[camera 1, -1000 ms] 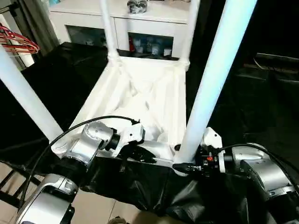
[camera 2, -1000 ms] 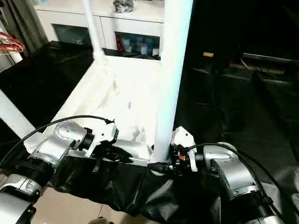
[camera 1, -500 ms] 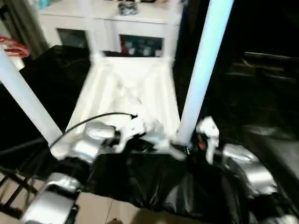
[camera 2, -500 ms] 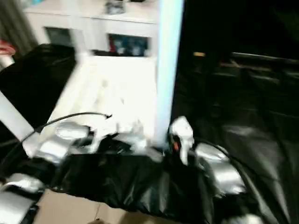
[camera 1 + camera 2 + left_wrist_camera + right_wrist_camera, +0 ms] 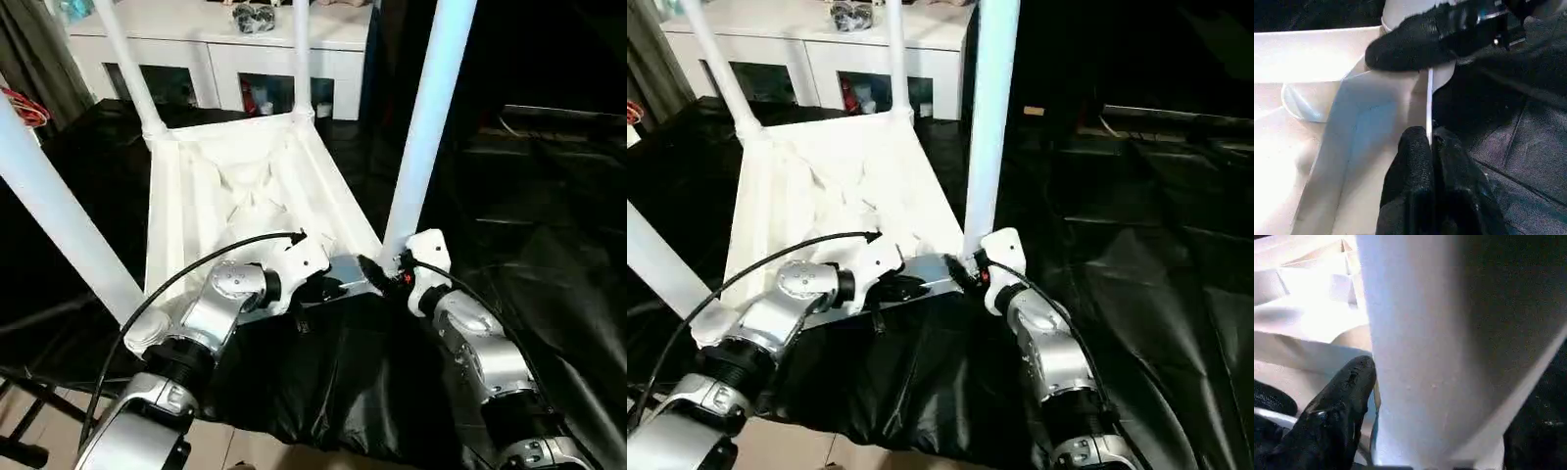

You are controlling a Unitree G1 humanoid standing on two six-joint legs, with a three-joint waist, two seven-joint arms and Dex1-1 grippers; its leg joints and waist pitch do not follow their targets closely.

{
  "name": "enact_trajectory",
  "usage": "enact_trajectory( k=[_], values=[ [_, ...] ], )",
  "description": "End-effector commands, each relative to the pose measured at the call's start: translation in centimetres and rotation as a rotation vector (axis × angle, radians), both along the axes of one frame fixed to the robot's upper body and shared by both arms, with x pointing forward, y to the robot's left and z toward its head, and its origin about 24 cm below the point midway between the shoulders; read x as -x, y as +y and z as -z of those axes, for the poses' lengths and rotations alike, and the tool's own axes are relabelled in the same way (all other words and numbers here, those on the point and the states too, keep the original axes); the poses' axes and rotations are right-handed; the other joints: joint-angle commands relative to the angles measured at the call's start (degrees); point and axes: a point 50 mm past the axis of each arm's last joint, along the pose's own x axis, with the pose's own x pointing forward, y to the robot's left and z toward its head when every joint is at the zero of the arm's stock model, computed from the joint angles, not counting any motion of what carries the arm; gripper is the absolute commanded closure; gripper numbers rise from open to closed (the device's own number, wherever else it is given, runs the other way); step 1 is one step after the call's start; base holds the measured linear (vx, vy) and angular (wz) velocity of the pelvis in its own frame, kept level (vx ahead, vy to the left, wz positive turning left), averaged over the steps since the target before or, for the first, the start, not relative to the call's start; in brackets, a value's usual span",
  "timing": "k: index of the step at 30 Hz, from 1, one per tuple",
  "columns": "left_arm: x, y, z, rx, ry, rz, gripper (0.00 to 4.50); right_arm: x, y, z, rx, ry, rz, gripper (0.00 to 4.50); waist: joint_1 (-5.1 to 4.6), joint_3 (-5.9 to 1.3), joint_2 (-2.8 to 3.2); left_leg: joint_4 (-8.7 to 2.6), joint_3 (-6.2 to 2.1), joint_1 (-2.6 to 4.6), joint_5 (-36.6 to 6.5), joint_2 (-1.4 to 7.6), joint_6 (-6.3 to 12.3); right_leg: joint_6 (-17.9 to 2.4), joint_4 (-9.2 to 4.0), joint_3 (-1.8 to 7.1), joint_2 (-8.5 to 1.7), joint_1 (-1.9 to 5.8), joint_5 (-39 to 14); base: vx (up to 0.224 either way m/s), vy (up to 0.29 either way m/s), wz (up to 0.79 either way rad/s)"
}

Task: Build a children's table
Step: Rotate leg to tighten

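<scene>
The children's table lies upside down, its white ribbed underside (image 5: 245,186) facing up and its legs pointing up. The near right leg (image 5: 426,117) stands in its corner socket, and my right gripper (image 5: 387,264) is at its base, up against it (image 5: 1440,396). My left gripper (image 5: 323,289) is shut on the thin near rim of the top (image 5: 1428,98), just left of that corner. The near left leg (image 5: 49,206) and two far legs (image 5: 122,59) (image 5: 302,54) also stand upright.
A black cloth (image 5: 549,245) covers the surface under and around the table. A white cabinet (image 5: 225,59) with glass doors stands behind it. Red hangers (image 5: 24,103) show at the left edge, and tiled floor (image 5: 225,446) lies below the near edge.
The table has turned: its far end swung left and the near right corner moved away from me. My right forearm now reaches in from below instead of from the right. The left gripper kept its hold.
</scene>
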Motion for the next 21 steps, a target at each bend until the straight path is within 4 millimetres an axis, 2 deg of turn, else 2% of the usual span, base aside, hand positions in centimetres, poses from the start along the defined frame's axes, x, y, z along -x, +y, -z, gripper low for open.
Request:
enact_trajectory(
  k=[1, 3, 4, 5, 6, 10, 11, 12, 15, 16, 17, 20, 21],
  values=[
    [0.7, -2.3, -0.8, 0.09, -0.022, 0.089, 4.5, 1.1, 2.5, 1.4, 0.004, 0.076, -0.15, 0.74, 0.09, -2.81, -0.56, -3.83, -0.21, -0.38, -13.3, 0.97, 1.94, -9.6, -4.84, 2.27, -2.73, 2.86, -13.8, 0.0, 0.0, 0.0],
    [0.9, -2.1, -0.9, 0.095, -0.012, 0.118, 4.5, 1.3, 2.1, 1.1, 0.002, 0.066, -0.205, 0.74, 0.17, -2.92, -0.59, -3.66, -0.21, -0.45, -12.3, 1.06, 2.56, -10.3, -4.59, 2.31, -2.8, 3.02, -11.3, 0.0, 0.0, 0.0],
    [1.0, -1.7, -1.0, 0.096, -0.001, 0.152, 4.5, 1.7, 1.6, 0.6, 0.006, 0.054, -0.302, 0.74, 0.12, -2.93, -0.58, -3.61, -0.15, -0.48, -12.1, 1.05, 2.76, -10.5, -4.53, 2.33, -2.74, 2.99, -10.5, 0.0, 0.0, 0.0],
    [1.0, -1.6, -1.0, 0.096, -0.001, 0.153, 4.5, 1.7, 1.5, 0.6, 0.007, 0.054, -0.305, 0.74, 0.3, -3.03, -0.67, -3.43, -0.12, -0.48, -11.5, 0.95, 3.33, -10.9, -4.34, 2.26, -2.67, 3.21, -9.1, 0.0, 0.0, 0.0],
    [1.1, -1.2, -1.1, 0.088, 0.008, 0.184, 4.5, 2.2, 1.1, 0.2, 0.004, 0.053, -0.393, 0.74, 0.34, -3.02, -0.67, -3.3, -0.06, -0.53, -10.7, 1.02, 4.06, -11.4, -4.17, 2.29, -2.65, 3.17, -7.3, 0.0, 0.0, 0.0],
    [1.1, -0.3, -1.3, 0.071, 0.026, 0.229, 4.5, 3.1, 0.5, -0.5, -0.032, 0.074, -0.529, 0.74, 0.84, -3.0, -0.67, -3.21, 0.03, -0.52, -9.9, 1.06, 4.98, -12.3, -4.09, 2.16, -2.64, 3.22, -6.8, 0.0, 0.0, 0.0],
    [1.2, 0.2, -1.4, 0.06, 0.036, 0.253, 4.5, 3.5, 0.2, -0.8, -0.04, 0.087, -0.597, 0.74, 1.08, -3.03, -0.92, -3.16, 0.08, -0.43, -10.0, 1.2, 5.29, -12.3, -4.07, 2.14, -2.55, 3.24, -6.9, 0.0, 0.0, 0.0],
    [1.2, 0.4, -1.4, 0.055, 0.04, 0.263, 4.5, 3.7, 0.0, -0.9, -0.042, 0.093, -0.625, 0.74, 1.35, -3.06, -0.63, -3.12, 0.05, -0.36, -10.0, 1.38, 5.49, -12.6, -3.96, 2.16, -2.66, 3.13, -6.8, 0.0, 0.0, 0.0],
    [1.0, 1.3, -1.5, 0.031, 0.054, 0.289, 4.5, 4.5, -0.6, -1.1, -0.023, 0.124, -0.734, 0.74, 1.92, -2.99, -0.65, -3.15, 0.07, -0.19, -10.7, 1.55, 5.21, -13.0, -3.99, 2.2, -2.71, 2.98, -7.4, 0.0, 0.0, 0.0],
    [0.9, 1.6, -1.6, 0.025, 0.057, 0.292, 4.5, 4.7, -0.8, -1.0, -0.013, 0.137, -0.758, 0.74, 1.96, -2.96, -0.89, -3.12, 0.12, -0.29, -10.8, 1.51, 5.16, -13.0, -3.94, 2.2, -2.69, 3.0, -7.4, 0.0, 0.0, 0.0],
    [0.8, 2.0, -1.6, 0.011, 0.061, 0.297, 4.5, 5.0, -0.9, -1.0, -0.004, 0.154, -0.796, 0.74, 2.2, -2.97, -0.8, -3.11, 0.09, -0.26, -11.0, 1.46, 4.96, -12.9, -3.96, 2.19, -2.76, 2.95, -8.0, 0.0, 0.0, 0.0],
    [0.5, 2.6, -1.7, -0.012, 0.071, 0.314, 4.5, 5.4, -1.0, -1.0, 0.004, 0.179, -0.858, 0.74, 2.48, -2.9, -1.02, -3.16, 0.13, -0.15, -11.5, 1.39, 4.46, -12.4, -4.09, 2.26, -2.82, 2.88, -9.7, 0.0, 0.0, 0.0],
    [0.5, 2.7, -1.8, -0.014, 0.074, 0.32, 4.5, 5.5, -1.0, -1.1, 0.005, 0.181, -0.869, 0.87, 2.57, -2.94, -0.98, -3.19, 0.06, -0.15, -11.1, 1.45, 4.29, -12.4, -4.02, 2.27, -2.88, 2.93, -9.6, 0.0, 0.0, 0.0]
  ],
)
